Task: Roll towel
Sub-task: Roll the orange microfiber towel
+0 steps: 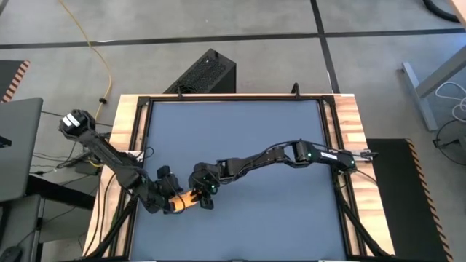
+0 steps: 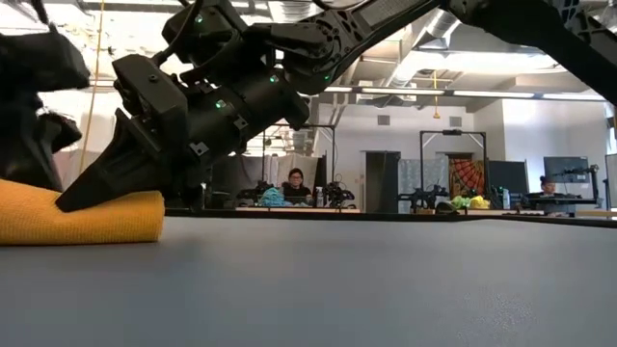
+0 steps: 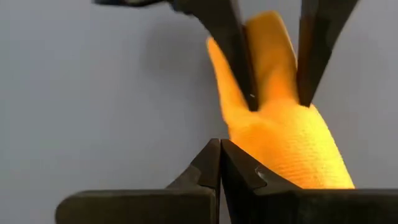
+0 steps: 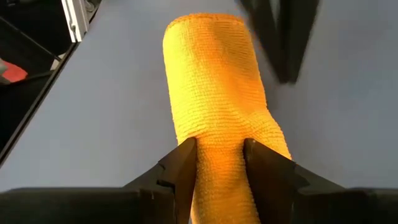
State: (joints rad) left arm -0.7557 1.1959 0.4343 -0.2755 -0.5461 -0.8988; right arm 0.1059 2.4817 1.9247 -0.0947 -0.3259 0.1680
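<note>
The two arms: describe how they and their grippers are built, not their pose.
Both arms are dark, jointed and blocky. The right arm carries small green lights, and black cables trail from both bases. The left gripper and right gripper each have two dark, flat fingers tapering to pointed tips.

Lighting's pretty even and bright overall, coming from ceiling strip lights (image 2: 501, 93) you can spot in the low view, so the table (image 1: 240, 145) only gets soft, faint shadows and no real glare. Both wrist views are blurry up close, with the other gripper's dark fingers smeared, and the low view's foreground arm is soft too.
</note>
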